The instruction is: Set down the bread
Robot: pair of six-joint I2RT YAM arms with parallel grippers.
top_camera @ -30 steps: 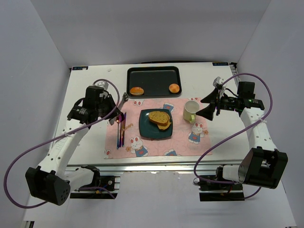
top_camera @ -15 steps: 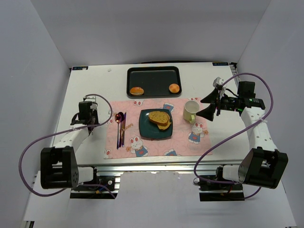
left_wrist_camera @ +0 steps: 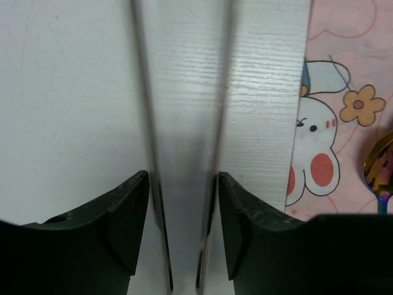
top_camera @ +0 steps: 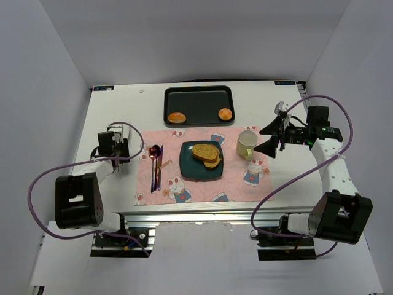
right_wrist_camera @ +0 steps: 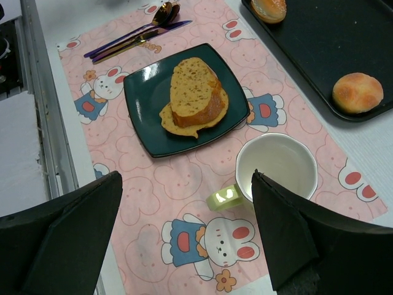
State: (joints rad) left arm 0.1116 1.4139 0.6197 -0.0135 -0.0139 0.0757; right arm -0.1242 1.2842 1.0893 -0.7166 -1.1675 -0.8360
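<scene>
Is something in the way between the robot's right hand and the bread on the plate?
Yes. The white mug stands on the mat between the open right gripper and the bread on the dark plate. The gripper would probably have to go over or around it.

Your left arm [top_camera: 92, 169] and right arm [top_camera: 332, 169] had white links with black joint housings and boxy black bases. A purple cable [top_camera: 350, 130] looped off each. The left gripper [left_wrist_camera: 183, 178] and right gripper [right_wrist_camera: 185, 178] wore matte black, wedge-shaped fingers.
</scene>
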